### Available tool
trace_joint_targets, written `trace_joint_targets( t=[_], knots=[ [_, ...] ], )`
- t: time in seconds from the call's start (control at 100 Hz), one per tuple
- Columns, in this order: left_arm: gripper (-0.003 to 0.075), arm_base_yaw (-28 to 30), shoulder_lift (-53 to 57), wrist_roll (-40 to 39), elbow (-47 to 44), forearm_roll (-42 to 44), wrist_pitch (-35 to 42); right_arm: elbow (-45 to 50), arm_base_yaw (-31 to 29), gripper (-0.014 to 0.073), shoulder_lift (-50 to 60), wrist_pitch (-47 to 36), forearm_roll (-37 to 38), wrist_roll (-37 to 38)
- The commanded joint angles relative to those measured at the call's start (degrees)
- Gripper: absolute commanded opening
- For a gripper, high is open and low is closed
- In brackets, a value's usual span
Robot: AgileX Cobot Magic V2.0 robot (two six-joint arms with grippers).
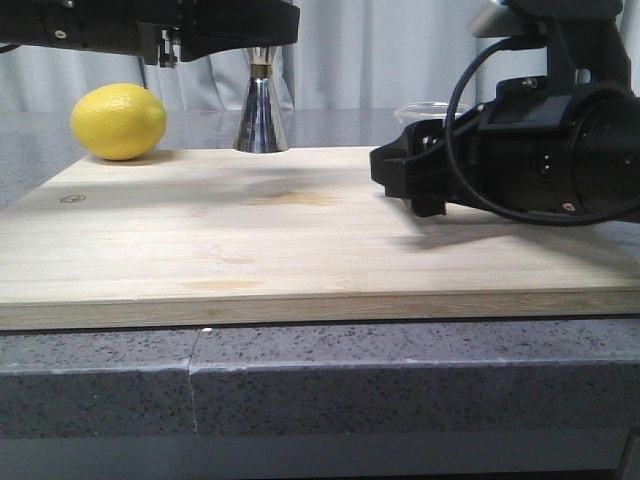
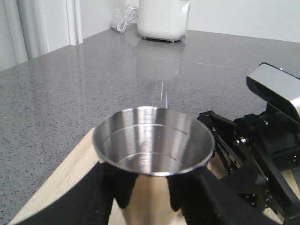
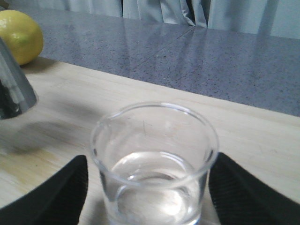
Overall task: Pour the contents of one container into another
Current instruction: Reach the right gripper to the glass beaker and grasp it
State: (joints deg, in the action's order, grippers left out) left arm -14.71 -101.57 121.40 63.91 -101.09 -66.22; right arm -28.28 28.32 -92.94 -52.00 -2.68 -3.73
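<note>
The steel jigger (image 1: 261,115) is held upright above the wooden board (image 1: 300,240). My left gripper (image 2: 154,192) is shut on the jigger's upper cup, whose bowl looks empty. The glass beaker (image 3: 154,164) stands on the board with clear liquid in its bottom. My right gripper (image 3: 149,190) is open around it, with a black finger (image 3: 51,194) on each side and a thin gap showing at one. In the front view only the beaker's rim (image 1: 430,108) shows behind the right gripper (image 1: 405,180).
A yellow lemon (image 1: 118,121) lies at the board's back left corner, left of the jigger. Around the board is a grey speckled counter (image 1: 400,370). A white appliance (image 2: 164,21) with a coiled cable stands far off on the counter.
</note>
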Motion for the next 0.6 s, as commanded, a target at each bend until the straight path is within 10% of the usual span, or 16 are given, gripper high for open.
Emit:
trace_joint_targets(
  t=[0.0,0.59],
  knots=[
    [0.0238,-0.5,2.3,-0.4,1.8,-5.7,-5.1,-1.4,-0.3,0.0414,1.8,-3.4,0.6,-0.2],
    [0.0238,-0.5,2.3,-0.4,1.8,-5.7,-5.1,-4.0,-0.5,0.0290,8.7,5.3,-0.4,-0.2]
  ],
)
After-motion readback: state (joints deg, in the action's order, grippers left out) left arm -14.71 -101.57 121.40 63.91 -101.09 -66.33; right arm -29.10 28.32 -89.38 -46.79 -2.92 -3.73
